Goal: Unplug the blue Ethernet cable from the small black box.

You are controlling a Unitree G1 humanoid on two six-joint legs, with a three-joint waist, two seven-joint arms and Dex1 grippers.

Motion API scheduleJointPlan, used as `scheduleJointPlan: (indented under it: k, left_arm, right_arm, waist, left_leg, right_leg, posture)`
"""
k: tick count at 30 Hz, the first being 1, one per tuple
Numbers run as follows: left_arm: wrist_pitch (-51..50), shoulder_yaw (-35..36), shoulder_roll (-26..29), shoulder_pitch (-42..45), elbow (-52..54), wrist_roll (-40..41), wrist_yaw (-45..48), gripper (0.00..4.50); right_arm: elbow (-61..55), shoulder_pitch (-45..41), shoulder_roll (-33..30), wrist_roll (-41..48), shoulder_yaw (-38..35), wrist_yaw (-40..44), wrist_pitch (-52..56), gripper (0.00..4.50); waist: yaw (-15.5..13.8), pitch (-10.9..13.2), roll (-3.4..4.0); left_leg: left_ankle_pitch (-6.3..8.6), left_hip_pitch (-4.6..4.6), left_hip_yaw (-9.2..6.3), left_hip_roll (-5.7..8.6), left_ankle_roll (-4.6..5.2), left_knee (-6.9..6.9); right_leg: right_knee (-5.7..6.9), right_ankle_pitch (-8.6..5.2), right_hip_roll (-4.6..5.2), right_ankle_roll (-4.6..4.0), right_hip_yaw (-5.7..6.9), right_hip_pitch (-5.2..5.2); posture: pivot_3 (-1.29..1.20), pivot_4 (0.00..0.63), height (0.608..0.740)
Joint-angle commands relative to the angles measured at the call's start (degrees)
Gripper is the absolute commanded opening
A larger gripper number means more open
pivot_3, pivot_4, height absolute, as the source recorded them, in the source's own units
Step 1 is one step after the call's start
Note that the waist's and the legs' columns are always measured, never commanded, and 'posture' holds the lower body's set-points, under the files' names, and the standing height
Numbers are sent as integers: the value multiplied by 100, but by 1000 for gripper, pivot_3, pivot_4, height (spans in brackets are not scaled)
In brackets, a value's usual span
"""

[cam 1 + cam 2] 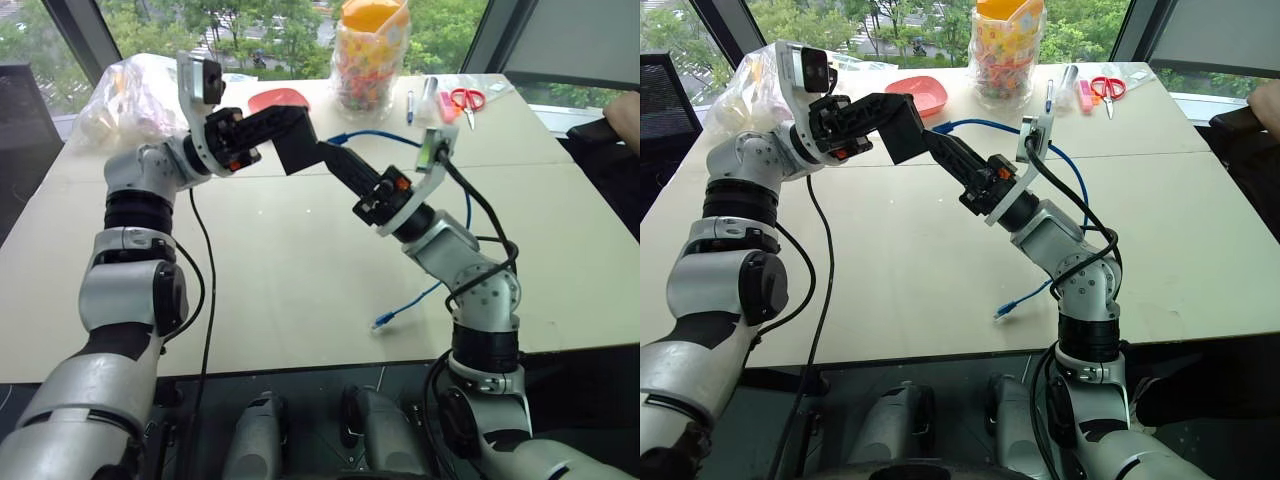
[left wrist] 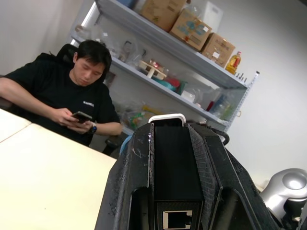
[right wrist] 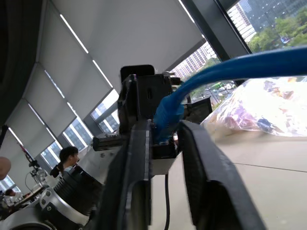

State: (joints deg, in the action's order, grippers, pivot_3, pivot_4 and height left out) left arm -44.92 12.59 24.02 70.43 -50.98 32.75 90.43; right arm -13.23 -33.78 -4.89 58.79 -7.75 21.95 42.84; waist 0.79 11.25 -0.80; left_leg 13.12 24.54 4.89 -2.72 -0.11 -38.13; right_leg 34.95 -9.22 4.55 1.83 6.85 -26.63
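Arms raised, end effectors [image 1: 940, 145] at small black box [image 1: 902, 128].

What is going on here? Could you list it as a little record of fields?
Left gripper: shut on the small black box, held above the table
Right gripper: shut on the blue Ethernet cable at its plug, by the box
Cable's far end: lies loose near the table's front edge
Background: candy jar, scissors, seated person

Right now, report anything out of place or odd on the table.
One thing: the blue Ethernet cable trails loose across the table, its free plug lying near the front edge. Nothing looks spilled or damaged.
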Motion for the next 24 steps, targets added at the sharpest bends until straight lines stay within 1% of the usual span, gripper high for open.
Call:
scheduleJointPlan:
  k: [1,6,9,13,15,19,22,24]
  left_arm:
    - [-1,100,3,127,199,154,-16,540]
    - [39,118,33,126,179,152,-93,540]
    - [22,141,193,55,218,141,-123,540]
    - [-24,246,572,-70,221,159,-189,540]
    - [125,217,628,-125,218,91,-292,540]
    - [266,355,492,-155,216,120,-747,540]
    - [872,64,277,-346,483,-282,-1167,540]
    - [1736,-306,11,-568,745,-796,-1636,540]
  right_arm:
    - [-32,-139,60,51,31,-8,-70,32]
    - [23,-139,101,99,-44,-66,-79,32]
    - [217,-193,60,219,-426,-249,-210,32]
    - [769,-339,-496,34,-918,-240,-423,32]
    - [1029,-454,-699,-2,-1017,-165,-468,32]
    - [1609,-703,-969,-347,-1046,-30,-636,32]
    - [2159,-902,-1144,-797,-1021,-132,-750,32]
    - [2873,-1104,-1392,-1453,-845,-356,-924,32]
  waist:
    - [0,0,0]
    - [0,0,0]
    - [2,0,0]
    - [11,1,1]
    - [-6,2,1]
    - [-6,2,1]
    - [-5,2,1]
    - [-12,2,1]
  left_leg:
    - [0,1,0,0,0,0]
    - [0,1,0,0,0,0]
    - [0,1,0,0,0,0]
    - [0,1,2,0,0,1]
    - [0,2,2,1,0,1]
    - [0,5,2,2,0,9]
    - [0,5,3,2,0,8]
    - [0,5,4,2,0,8]
  right_leg:
    - [0,0,0,0,0,-1]
    - [-1,0,0,0,0,-1]
    - [-1,0,0,0,0,-1]
    - [-1,1,0,2,-1,-2]
    - [-3,0,2,0,0,-2]
    - [-10,0,3,1,1,-3]
    - [-9,7,2,13,0,-2]
    - [-9,7,2,13,0,-2]
  posture:
    - [0,150,740]
    - [0,150,740]
    - [0,150,740]
    - [0,150,740]
    - [0,150,740]
    - [0,150,740]
    - [0,150,740]
    - [0,150,740]
